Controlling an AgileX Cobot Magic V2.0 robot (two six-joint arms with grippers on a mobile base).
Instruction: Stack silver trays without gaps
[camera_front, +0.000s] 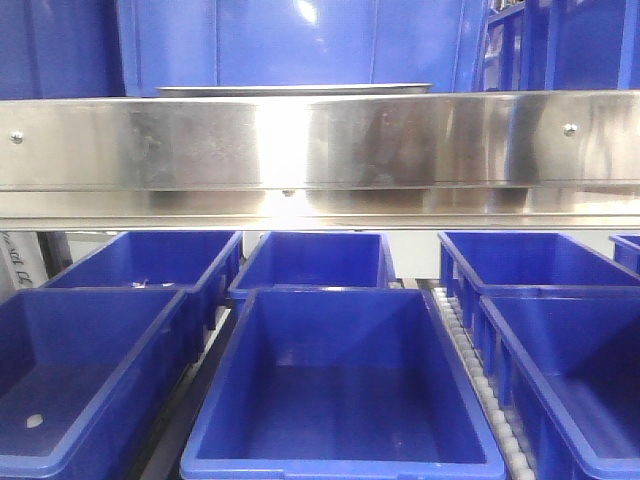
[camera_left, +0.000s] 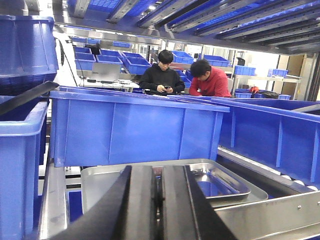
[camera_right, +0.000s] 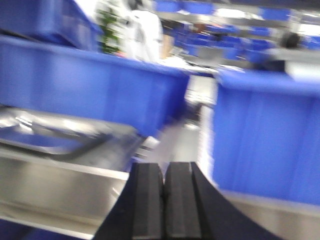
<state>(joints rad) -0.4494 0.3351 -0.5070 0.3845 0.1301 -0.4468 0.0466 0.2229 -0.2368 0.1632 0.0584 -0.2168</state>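
Silver trays (camera_left: 170, 182) beyond left claw (camera_left: 158, 200).

Big steel rail (camera_front: 320, 150) with screws runs right across the shot. Just above its top edge you can see the thin rim of a silver tray (camera_front: 295, 89). Below it, open blue bins (camera_front: 340, 390) sit in rows beside a roller track (camera_front: 478, 375).

Left gripper (camera_left: 157, 200) with matte black flat fingers (camera_left: 137, 205), right gripper (camera_right: 163, 200) with matching black, slab-like fingers (camera_right: 147, 200)
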